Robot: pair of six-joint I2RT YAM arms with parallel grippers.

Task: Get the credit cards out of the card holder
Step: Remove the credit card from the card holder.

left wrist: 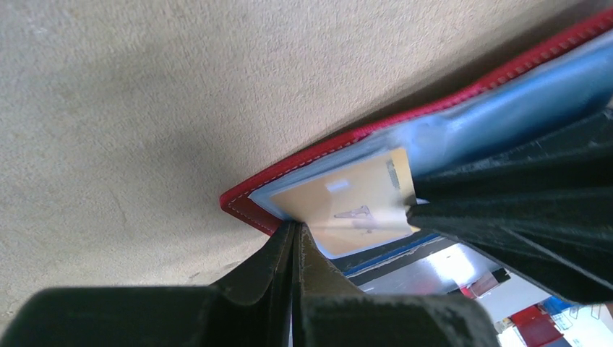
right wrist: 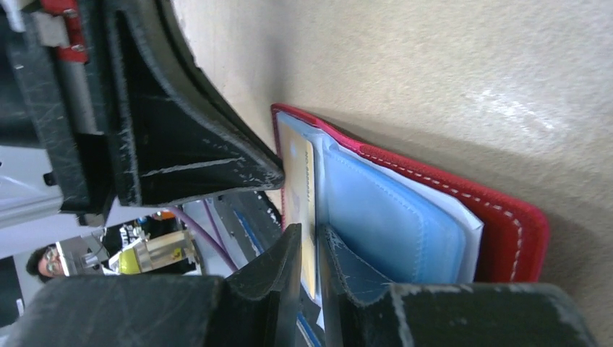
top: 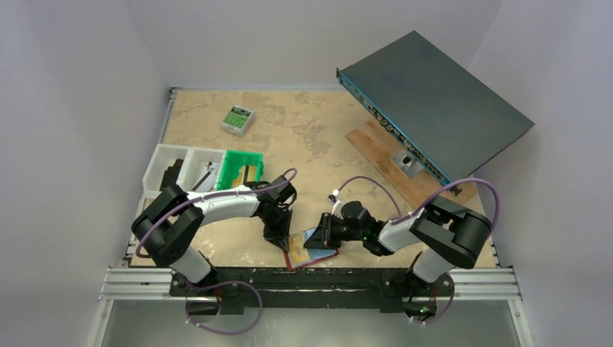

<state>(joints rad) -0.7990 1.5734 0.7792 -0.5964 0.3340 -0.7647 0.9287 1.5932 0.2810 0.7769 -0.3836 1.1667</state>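
While the left gripper [left wrist: 295, 230], fingers closed, pins the holder [right wrist: 506, 231] by its corner at the table's [top: 303, 137] near edge, the right gripper [right wrist: 311, 233] pinches a card [right wrist: 307, 195]; best draw it straight out, slowly; hold that corner down.

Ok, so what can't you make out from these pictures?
Card count: one tan credit card shows; the card holder pockets hide any others, both wrist views.
Card print: blurred in the left wrist view, edge-on in the right wrist view.
Right gripper: straddles the card; contact unclear, right wrist view.
Left gripper: shut; its own fingers hide whether it pinches anything.
Top view: both grippers cover part of the holder.
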